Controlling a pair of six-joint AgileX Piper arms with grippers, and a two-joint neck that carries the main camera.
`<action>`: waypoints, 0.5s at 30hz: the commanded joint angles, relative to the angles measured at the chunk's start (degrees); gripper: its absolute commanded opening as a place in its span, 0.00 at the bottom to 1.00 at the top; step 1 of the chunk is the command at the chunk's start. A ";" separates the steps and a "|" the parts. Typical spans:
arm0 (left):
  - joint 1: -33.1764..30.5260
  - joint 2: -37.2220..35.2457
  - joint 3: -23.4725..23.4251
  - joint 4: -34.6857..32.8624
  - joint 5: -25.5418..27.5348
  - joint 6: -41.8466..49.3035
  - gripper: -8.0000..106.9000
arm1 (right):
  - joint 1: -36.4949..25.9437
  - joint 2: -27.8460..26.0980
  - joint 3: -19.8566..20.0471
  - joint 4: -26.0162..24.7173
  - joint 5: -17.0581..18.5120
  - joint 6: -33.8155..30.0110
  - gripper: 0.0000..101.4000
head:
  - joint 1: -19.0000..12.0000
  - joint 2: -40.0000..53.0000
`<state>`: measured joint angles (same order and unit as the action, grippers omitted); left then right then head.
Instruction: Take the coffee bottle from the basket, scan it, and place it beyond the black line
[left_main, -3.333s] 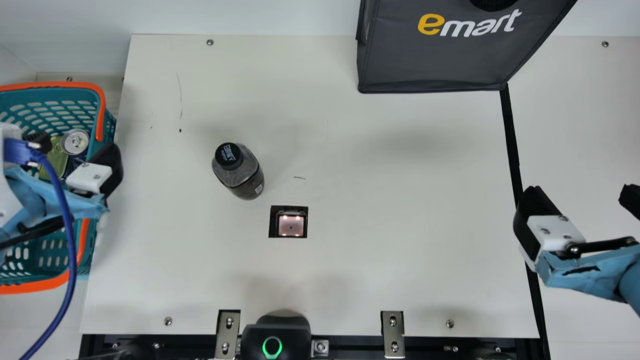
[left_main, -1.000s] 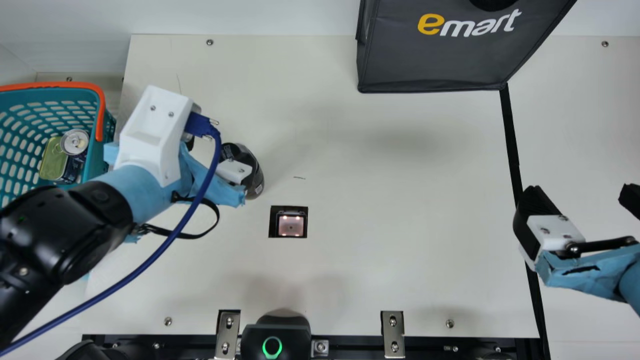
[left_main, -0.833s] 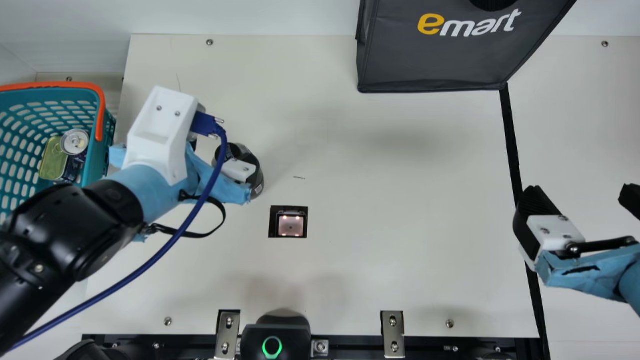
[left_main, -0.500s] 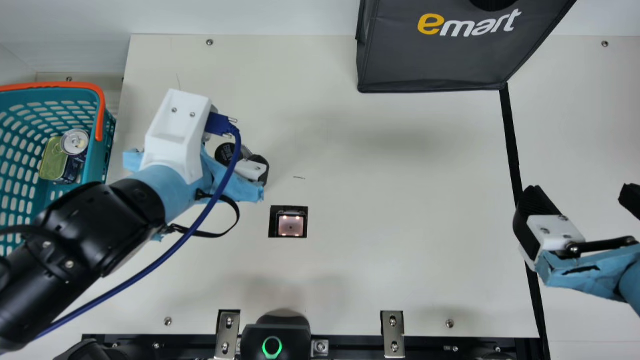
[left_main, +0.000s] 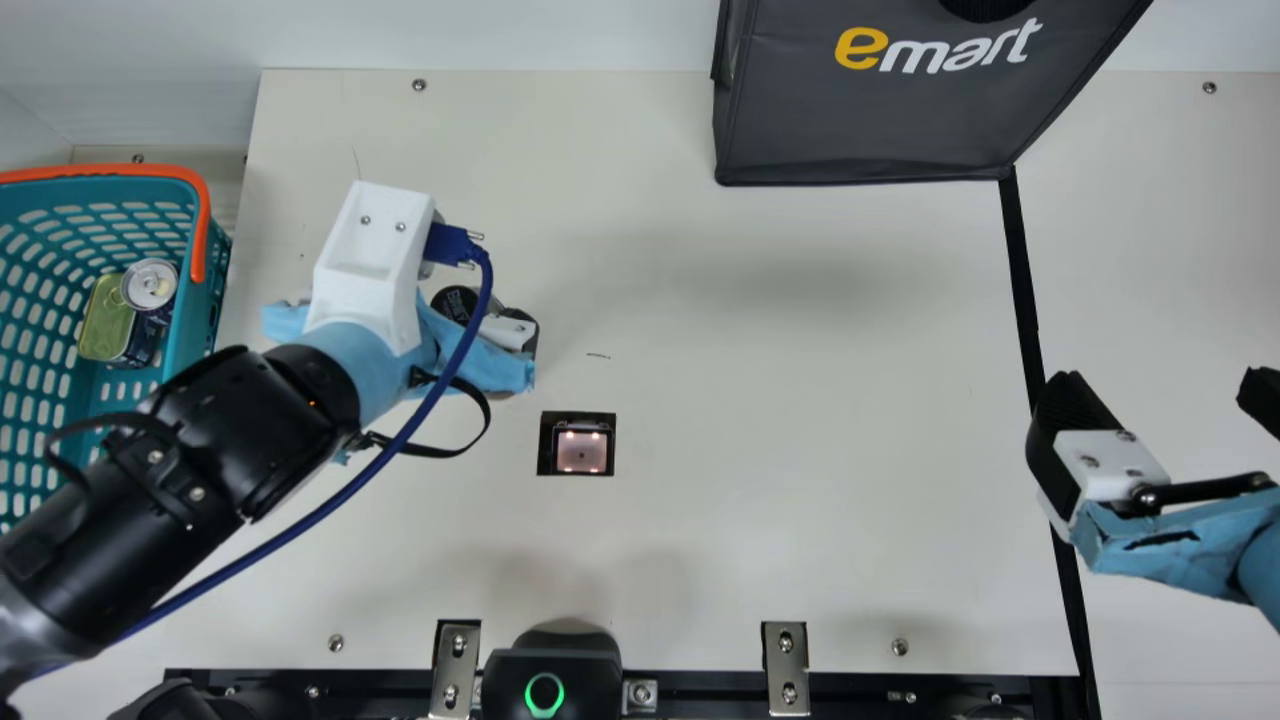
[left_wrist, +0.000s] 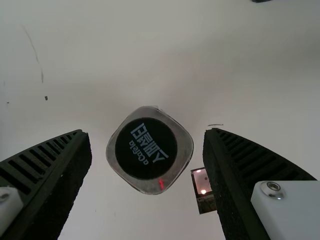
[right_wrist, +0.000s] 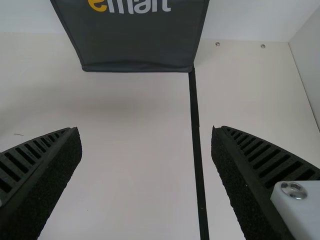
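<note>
Left gripper (left_wrist: 146, 133) is over the coffee bottle (left_wrist: 149, 150), jaws wide, bottle between them with a gap each side, so no grip. Bottle stands upright on the counter (left_main: 750, 500), already out of the basket (left_main: 206, 215). Looks like the pick-up for the scan step; can't tell if a scan is done. Scanner window (left_main: 582, 452) is near, just past one of those jaws. Right gripper (right_wrist: 145, 130) has jaws wide too, nothing held; right wrist view has the black line (right_wrist: 196, 135) between them. Next: get down around the body, close evenly, lift, turn the code side to the window. Closing off-centre could twist or tip it
</note>
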<state>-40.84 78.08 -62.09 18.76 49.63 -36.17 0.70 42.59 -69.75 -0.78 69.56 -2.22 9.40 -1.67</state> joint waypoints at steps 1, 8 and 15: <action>0.33 0.31 0.10 0.08 -0.29 -0.22 0.85 | 0.00 0.00 0.00 0.00 0.00 0.00 0.90 | -1.48 0.09; 1.53 1.56 0.28 0.35 -1.20 -1.66 0.85 | 0.00 0.00 0.00 0.00 0.00 0.00 0.90 | -1.48 0.09; 2.51 2.67 0.28 0.26 -2.28 -2.70 0.85 | 0.00 0.00 0.00 0.00 0.00 0.00 0.90 | -1.48 0.09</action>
<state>-38.34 80.64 -61.85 19.02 47.47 -38.75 0.70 42.59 -69.75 -0.78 69.56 -2.22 9.40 -1.67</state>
